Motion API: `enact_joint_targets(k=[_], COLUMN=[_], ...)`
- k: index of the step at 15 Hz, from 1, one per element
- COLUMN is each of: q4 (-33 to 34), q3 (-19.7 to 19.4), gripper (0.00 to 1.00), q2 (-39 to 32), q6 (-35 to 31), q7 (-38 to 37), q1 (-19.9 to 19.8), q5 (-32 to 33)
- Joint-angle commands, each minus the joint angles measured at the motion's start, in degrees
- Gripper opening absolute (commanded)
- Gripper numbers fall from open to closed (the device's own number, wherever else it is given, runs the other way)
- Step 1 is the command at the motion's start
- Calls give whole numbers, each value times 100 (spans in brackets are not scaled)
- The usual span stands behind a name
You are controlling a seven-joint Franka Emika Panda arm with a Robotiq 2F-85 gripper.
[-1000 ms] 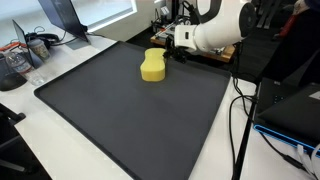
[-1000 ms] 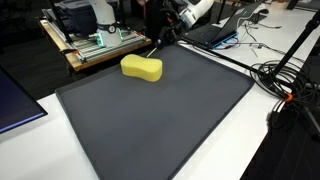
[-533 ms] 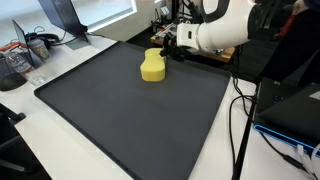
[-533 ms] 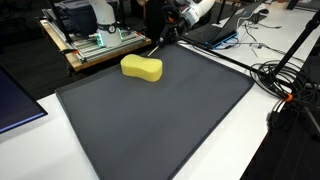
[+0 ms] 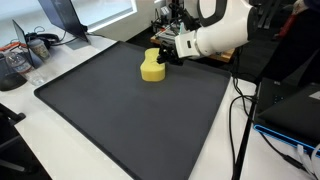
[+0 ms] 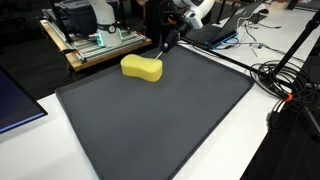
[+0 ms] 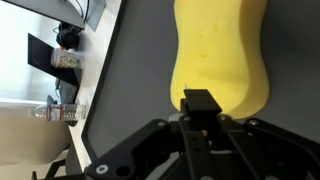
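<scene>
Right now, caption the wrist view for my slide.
Wrist view: gripper at one end of a yellow sponge lying on a dark mat.

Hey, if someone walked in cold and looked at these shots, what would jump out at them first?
The bright yellow sponge stands out most, lying near the far edge of a large dark mat. Next comes the bulky white robot arm, with its claw right at one end of the sponge; in the wrist view the fingers look closed together.
</scene>
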State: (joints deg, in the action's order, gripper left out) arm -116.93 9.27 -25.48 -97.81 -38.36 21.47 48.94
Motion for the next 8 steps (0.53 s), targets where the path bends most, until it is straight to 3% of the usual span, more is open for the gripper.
enact_joint_targets(k=[1,8], q4=[-112,-347], q3=[66,177], gripper=[3,3], q2=[-33,-112], q6=[-112,-294], q7=[451,1033], q1=[-15,2], q5=[456,866])
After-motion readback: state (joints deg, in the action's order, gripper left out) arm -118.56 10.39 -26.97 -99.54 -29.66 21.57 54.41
